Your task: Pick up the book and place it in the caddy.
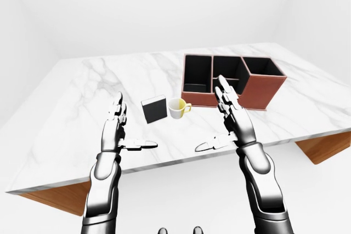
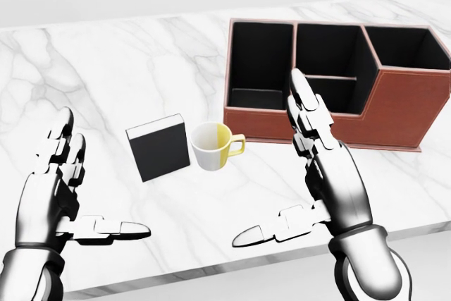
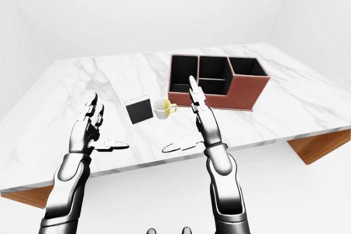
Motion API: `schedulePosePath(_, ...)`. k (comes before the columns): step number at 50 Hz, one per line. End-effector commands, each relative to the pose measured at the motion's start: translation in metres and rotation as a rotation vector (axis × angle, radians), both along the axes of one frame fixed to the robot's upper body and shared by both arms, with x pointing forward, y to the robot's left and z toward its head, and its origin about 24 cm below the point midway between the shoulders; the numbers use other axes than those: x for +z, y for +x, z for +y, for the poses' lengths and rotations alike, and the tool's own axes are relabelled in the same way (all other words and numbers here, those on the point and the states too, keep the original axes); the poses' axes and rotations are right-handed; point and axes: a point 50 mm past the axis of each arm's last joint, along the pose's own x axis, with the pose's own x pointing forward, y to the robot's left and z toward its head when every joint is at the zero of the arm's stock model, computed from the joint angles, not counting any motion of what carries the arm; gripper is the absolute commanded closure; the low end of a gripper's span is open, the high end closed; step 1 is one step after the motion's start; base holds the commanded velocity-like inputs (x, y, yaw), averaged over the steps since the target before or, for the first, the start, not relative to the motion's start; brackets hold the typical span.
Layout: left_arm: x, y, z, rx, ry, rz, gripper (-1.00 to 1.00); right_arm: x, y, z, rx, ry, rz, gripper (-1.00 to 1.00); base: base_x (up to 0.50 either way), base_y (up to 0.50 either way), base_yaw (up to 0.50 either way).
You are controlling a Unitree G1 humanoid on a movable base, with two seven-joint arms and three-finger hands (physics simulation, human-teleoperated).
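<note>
A black book (image 2: 159,147) with a white page edge stands upright on the marble table (image 2: 106,68), left of centre in the head view. The brown caddy (image 2: 394,111) with several black compartments sits at the upper right. My left hand (image 2: 74,195) is open and empty, lower left of the book and apart from it. My right hand (image 2: 299,174) is open and empty, below the caddy and right of the book.
A white and yellow mug (image 2: 213,146) stands right beside the book, between it and the caddy. The table's near edge (image 2: 211,269) runs just below my hands. Bare marble lies left of the book.
</note>
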Motion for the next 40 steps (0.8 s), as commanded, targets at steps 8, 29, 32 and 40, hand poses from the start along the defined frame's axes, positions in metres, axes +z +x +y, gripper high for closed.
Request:
schedulePosePath(8, 0.0020, -0.0007, 0.0010, 0.004, -0.003, -0.009, -1.00, -0.0025, -0.0008, -0.0003, -0.001, -0.002, 0.010, -1.00, 0.31, -0.03, 0.00)
schedulePosePath(29, 0.0033, -0.0009, 0.0019, 0.005, -0.004, -0.014, -1.00, -0.0021, -0.0004, 0.0012, 0.004, -0.006, 0.009, -1.00, 0.41, 0.22, 0.00)
schedulePosePath(32, 0.0018, -0.0010, 0.0020, 0.006, -0.004, -0.008, -1.00, -0.0037, -0.0003, 0.0009, 0.002, -0.005, 0.015, -1.00, 0.41, 0.10, 0.00)
schedulePosePath(40, -0.0001, -0.0007, 0.0023, 0.009, -0.003, 0.000, -1.00, -0.0064, 0.0008, 0.0000, -0.001, 0.002, 0.028, -1.00, 0.39, -0.01, 0.00)
